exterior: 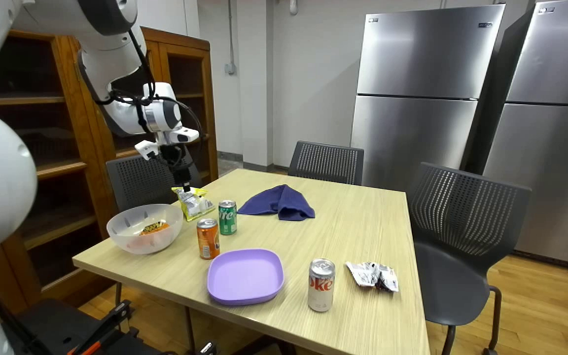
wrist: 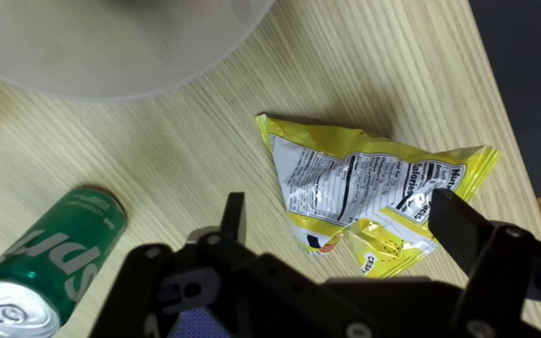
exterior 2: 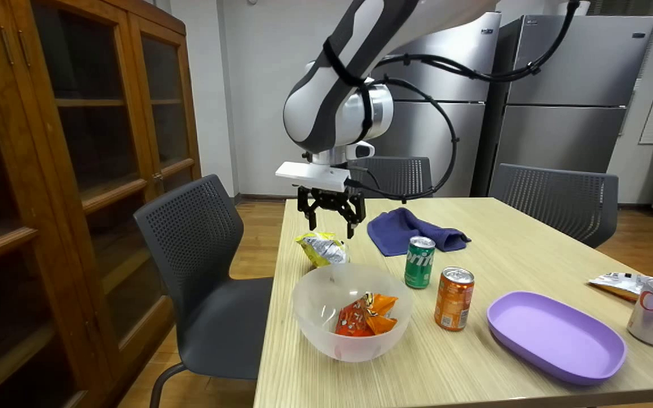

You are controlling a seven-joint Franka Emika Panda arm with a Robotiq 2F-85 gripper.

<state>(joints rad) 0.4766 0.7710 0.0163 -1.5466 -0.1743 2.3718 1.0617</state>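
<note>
Wrist view: the gripper [wrist: 338,206] is spread wide above a yellow bag [wrist: 364,183]; the two do not touch. In both exterior views the table [exterior: 353,227] has a pale, straight wood grain, and the bag lies near its left edge, just beyond a bowl [exterior 2: 355,350] with an orange packet [exterior 2: 360,317] in it. Right of them stand a green can [exterior 2: 419,263] and, nearer, an orange can [exterior 2: 454,299]; a purple plate [exterior 2: 556,340] lies at the near side, a blue towel [exterior 2: 403,232] farther off. A silver can [exterior: 321,288] and a wrapper [exterior: 364,274] are on the right. Grey chairs [exterior: 466,217] stand to the left, far and right. A glass-fronted wooden cupboard [exterior 2: 115,195] runs along the left; two steel fridges [exterior: 417,138] stand far right before a white wall [exterior: 313,69]. The floor [exterior: 550,305] is wooden.
</note>
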